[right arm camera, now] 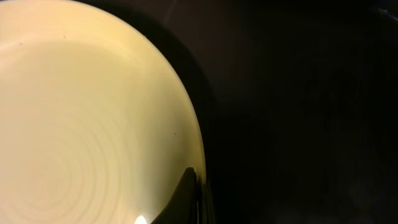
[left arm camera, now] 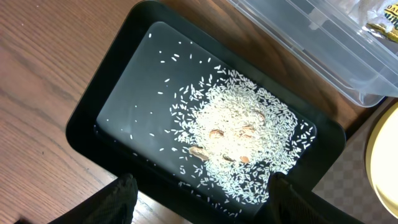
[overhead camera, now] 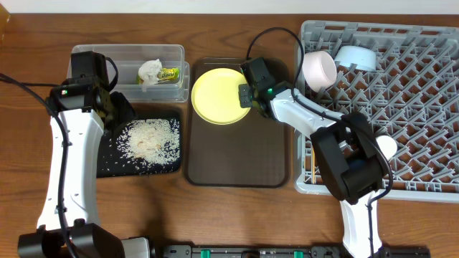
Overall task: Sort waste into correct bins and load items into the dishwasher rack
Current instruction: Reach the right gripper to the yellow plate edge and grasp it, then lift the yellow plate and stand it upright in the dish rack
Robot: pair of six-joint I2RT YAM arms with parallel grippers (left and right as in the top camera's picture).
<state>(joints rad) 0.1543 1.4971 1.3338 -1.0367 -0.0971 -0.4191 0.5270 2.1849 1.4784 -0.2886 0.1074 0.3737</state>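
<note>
The yellow plate (overhead camera: 217, 95) lies at the back left of the brown serving tray (overhead camera: 240, 154). My right gripper (overhead camera: 247, 94) is shut on the plate's right rim, one finger on top of it in the right wrist view (right arm camera: 194, 198). My left gripper (overhead camera: 118, 109) is open and empty above the black tray (overhead camera: 107, 161), which holds loose rice (left arm camera: 242, 137). The clear box (overhead camera: 100, 57) holds the white tissue (overhead camera: 150, 70) and the green-yellow wrapper (overhead camera: 169, 74). The grey rack (overhead camera: 423, 107) holds the pinkish bowl (overhead camera: 318, 70), the light blue bowl (overhead camera: 356, 57) and a pale cup (overhead camera: 386, 147). The chopsticks are partly in view at the rack's left side.
A few brown bits (left arm camera: 217, 134) lie among the rice. The clear box (left arm camera: 311, 37) sits just behind the black tray (left arm camera: 87, 118). The right arm reaches from the rack's front left corner across the serving tray. Bare wooden table (overhead camera: 29, 165) lies left of the black tray.
</note>
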